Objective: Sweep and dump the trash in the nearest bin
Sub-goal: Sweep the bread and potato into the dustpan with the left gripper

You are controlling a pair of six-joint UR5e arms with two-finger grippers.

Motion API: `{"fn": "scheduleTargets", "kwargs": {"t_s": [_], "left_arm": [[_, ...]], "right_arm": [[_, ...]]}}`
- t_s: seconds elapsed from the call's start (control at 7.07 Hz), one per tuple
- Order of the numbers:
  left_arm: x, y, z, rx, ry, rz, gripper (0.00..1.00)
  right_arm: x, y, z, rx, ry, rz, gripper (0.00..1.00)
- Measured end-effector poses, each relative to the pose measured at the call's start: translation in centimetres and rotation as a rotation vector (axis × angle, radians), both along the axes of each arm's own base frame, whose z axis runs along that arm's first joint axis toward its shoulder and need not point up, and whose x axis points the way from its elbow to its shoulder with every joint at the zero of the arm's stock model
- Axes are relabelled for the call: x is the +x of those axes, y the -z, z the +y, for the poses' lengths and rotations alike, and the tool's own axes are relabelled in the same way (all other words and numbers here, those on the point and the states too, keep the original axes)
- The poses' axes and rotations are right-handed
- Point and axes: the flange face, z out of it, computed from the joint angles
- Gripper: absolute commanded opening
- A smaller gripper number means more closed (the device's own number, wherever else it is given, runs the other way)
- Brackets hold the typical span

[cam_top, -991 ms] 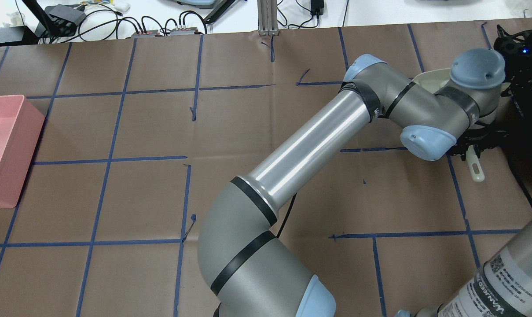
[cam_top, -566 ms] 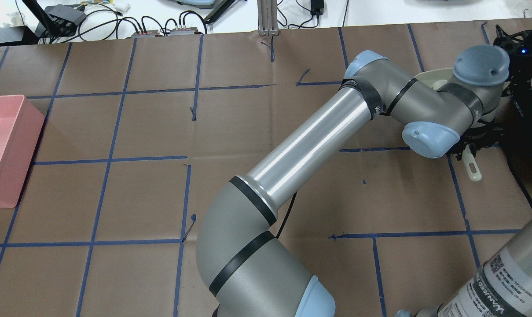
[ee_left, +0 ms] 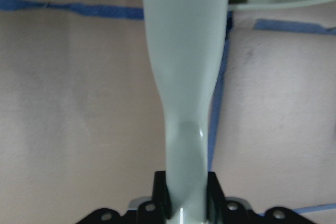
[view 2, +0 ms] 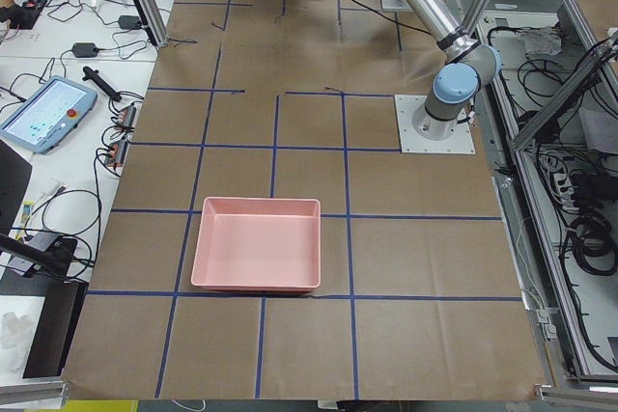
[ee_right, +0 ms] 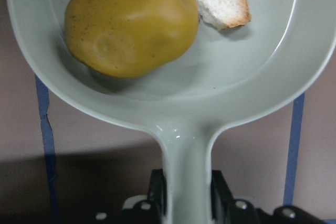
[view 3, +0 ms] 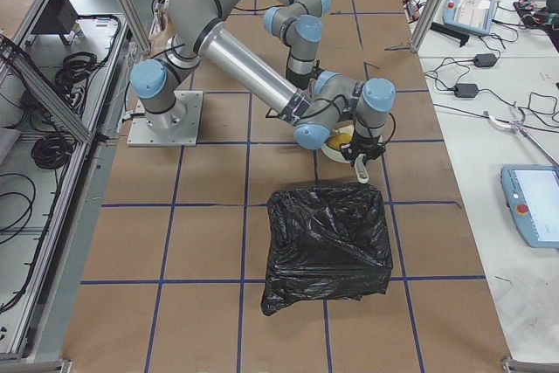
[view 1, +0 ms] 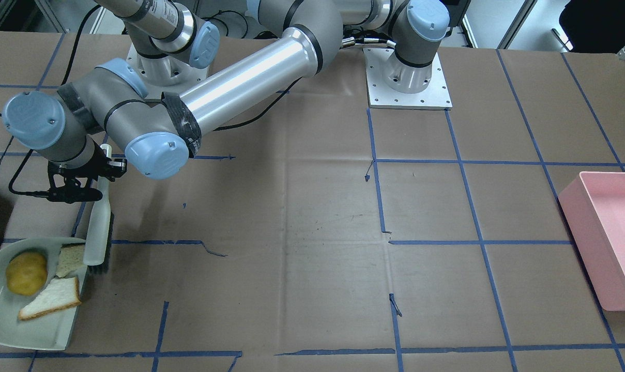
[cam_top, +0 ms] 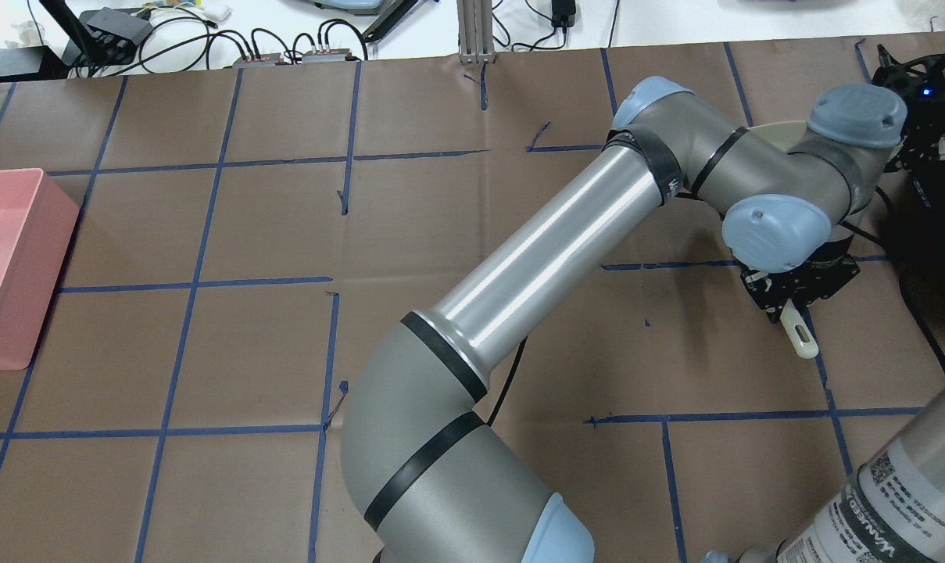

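A pale dustpan lies at the table's right end, its handle clamped by my right gripper, which is shut on it. In the pan lies the trash: a yellow potato-like lump and two bread pieces. My left arm reaches across, and its left gripper is shut on the handle of a pale brush. The dark bristles touch the paper at the pan's open edge. From overhead, the left arm hides most of the pan; only the brush handle's end shows.
A black bag-lined bin stands close to the dustpan, at the table's right end. A pink tub sits at the far left end. Brown paper with blue tape lines covers the table. Cables lie beyond its far edge.
My left wrist has turned and drawn back toward the robot, carrying the brush handle's end leftward and nearer. The grip on the brush is unchanged.
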Motion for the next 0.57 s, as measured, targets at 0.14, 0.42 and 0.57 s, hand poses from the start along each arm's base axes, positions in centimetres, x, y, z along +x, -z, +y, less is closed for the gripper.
{"fn": "scheduleTargets", "kwargs": {"t_s": [0.14, 0.42, 0.57], "left_arm": [[0.14, 0.32, 0.2, 0.023, -0.017, -0.021, 0.0], [-0.05, 0.93, 0.36, 0.057, -0.076, -0.031, 0.0], [-0.49, 1.07, 0.42, 0.082, -0.095, 0.003, 0.0]], "right_arm": [[0.09, 0.03, 0.04, 0.004, 0.0, -0.01, 0.0], [0.09, 0.13, 0.02, 0.007, 0.0, -0.016, 0.0], [0.05, 0.22, 0.0, 0.009, 0.0, -0.015, 0.0]]}}
